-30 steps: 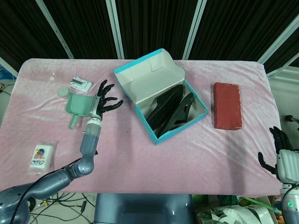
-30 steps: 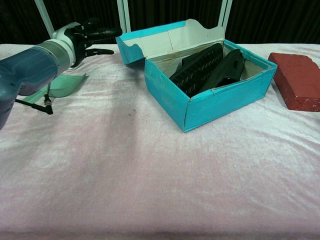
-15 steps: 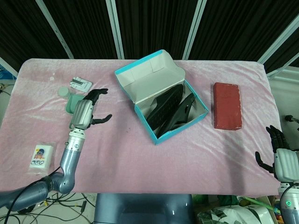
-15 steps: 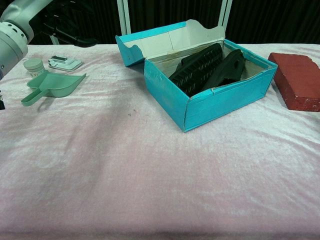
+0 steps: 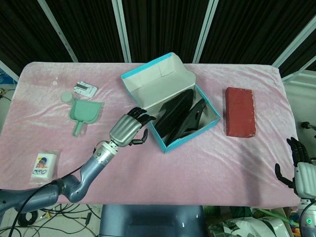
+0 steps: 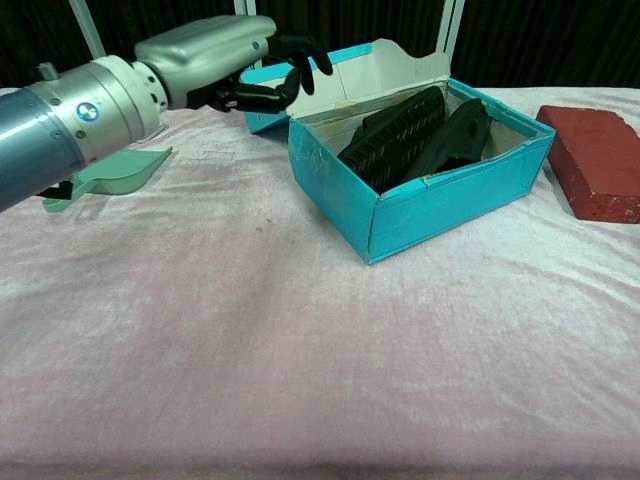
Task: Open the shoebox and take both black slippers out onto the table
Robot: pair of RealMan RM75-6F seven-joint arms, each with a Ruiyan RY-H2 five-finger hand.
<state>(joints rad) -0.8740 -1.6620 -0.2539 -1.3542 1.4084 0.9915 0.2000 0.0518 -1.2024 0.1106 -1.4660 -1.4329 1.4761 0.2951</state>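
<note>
Shoebox [image 5: 183,132] sits mid-surface w/ lid flipped back, both black slippers [image 5: 178,117] leaning inside. Left hand [image 5: 127,131] hovers just left of the box, fingers loosely curled, holding nothing. Right hand [image 5: 301,170] at near right edge, fingers apart, empty. Red brick [image 5: 240,111] right of box.

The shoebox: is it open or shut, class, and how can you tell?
Open. The shoebox has its lid folded back, and both black slippers show inside it.

two black slippers [image 5: 178,117], one shoebox [image 5: 170,98], one brick [image 5: 240,112]
</note>
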